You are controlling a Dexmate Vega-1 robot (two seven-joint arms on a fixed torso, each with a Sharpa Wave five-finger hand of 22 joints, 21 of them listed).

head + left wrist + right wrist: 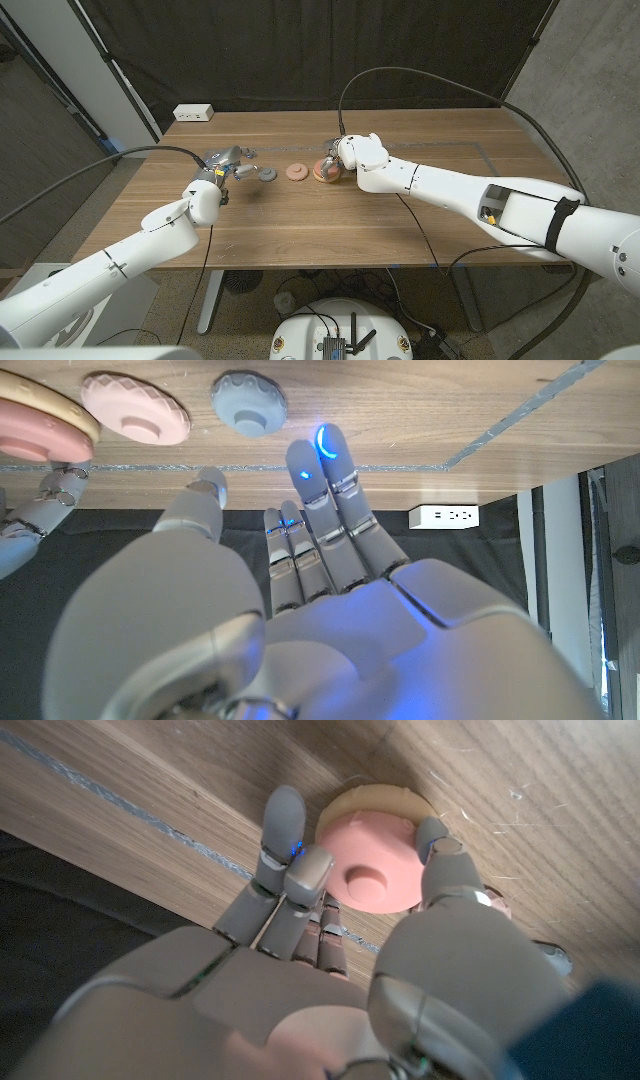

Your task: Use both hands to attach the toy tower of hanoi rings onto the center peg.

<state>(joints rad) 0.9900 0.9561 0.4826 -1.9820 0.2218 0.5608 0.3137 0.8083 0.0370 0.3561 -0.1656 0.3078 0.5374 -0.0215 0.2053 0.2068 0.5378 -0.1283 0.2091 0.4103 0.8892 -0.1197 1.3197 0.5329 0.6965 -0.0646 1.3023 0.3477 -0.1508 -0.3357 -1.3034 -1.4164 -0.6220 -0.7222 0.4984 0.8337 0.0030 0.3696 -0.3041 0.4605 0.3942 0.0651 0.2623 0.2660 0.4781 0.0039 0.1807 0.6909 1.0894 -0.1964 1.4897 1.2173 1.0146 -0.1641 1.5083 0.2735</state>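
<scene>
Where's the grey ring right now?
Head view: the grey ring lies on the table left of centre, between the left hand and the small pink ring.

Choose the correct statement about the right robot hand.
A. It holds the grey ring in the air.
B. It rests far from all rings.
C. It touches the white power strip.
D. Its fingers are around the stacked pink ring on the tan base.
D: in the right wrist view, the right robot hand has its fingers on either side of the pink ring, which sits on the tan base.
</scene>
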